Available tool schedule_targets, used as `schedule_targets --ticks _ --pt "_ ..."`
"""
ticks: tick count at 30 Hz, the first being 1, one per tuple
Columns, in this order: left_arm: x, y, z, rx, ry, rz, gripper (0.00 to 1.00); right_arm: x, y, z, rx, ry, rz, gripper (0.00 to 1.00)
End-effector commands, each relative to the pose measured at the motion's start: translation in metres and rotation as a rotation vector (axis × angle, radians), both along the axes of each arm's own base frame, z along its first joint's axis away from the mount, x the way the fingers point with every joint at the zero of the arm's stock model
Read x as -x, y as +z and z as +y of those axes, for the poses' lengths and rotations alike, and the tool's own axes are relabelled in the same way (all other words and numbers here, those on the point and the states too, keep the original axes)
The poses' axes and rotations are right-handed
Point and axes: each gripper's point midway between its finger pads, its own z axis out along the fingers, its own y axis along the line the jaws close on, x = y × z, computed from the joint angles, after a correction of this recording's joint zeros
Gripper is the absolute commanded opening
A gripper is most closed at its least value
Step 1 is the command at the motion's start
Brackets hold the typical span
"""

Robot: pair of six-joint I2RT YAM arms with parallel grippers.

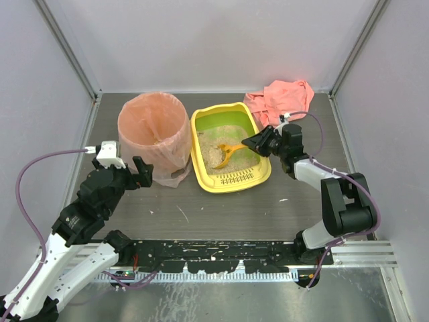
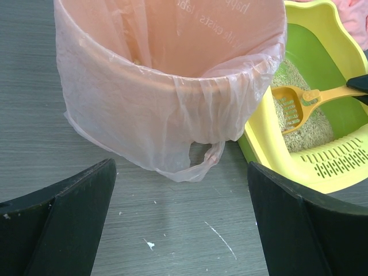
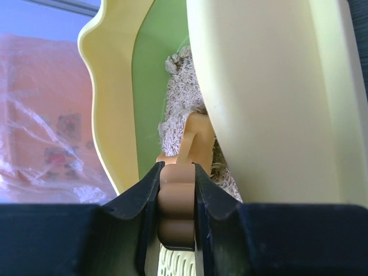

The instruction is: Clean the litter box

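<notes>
The yellow litter box (image 1: 199,144), green inside with beige litter, sits at the table's middle with its slotted rim toward me; it also shows in the left wrist view (image 2: 270,146) and the right wrist view (image 3: 109,92). An orange slotted scoop (image 1: 226,151) rests with its head in the litter, seen too in the left wrist view (image 2: 293,103). My right gripper (image 1: 258,143) is shut on the scoop's handle (image 3: 177,201) at the box's right rim. My left gripper (image 1: 137,172) is open and empty, just left of the pink-lined bin's base.
A round bin lined with a pink bag (image 1: 154,134) stands touching the box's left side; it also fills the left wrist view (image 2: 167,86). A pink cloth (image 1: 281,97) lies at the back right. Grey walls close in the table on three sides.
</notes>
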Motion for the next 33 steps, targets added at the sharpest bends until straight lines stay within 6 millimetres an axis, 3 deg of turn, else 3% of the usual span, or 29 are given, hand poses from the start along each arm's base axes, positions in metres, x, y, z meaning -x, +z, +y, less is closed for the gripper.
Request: schedule_targets --ticks 1,7,17,25,31,33 --pt "-0.002 0.028 0.001 0.05 0.01 -0.08 0.98 0.005 0.062 0.001 -0.126 0.017 -0.126 0.01" --pt "-0.002 0.027 0.003 0.041 0.017 -0.081 0.98 0.004 0.08 -0.023 -0.148 -0.039 -0.161 0.01" --pt "-0.002 0.028 0.003 0.039 0.017 -0.082 0.98 0.01 0.079 -0.056 -0.182 -0.061 -0.167 0.01" --pt "-0.003 0.032 0.002 0.04 0.015 -0.086 0.98 0.017 0.088 -0.082 -0.35 -0.057 -0.203 0.01" --pt "-0.005 0.035 0.0 0.042 0.011 -0.09 0.98 0.027 0.094 -0.079 -0.472 -0.026 -0.229 0.01" --pt "-0.006 0.036 -0.001 0.04 0.006 -0.088 0.98 0.027 0.089 -0.092 -0.497 -0.075 -0.223 0.01"
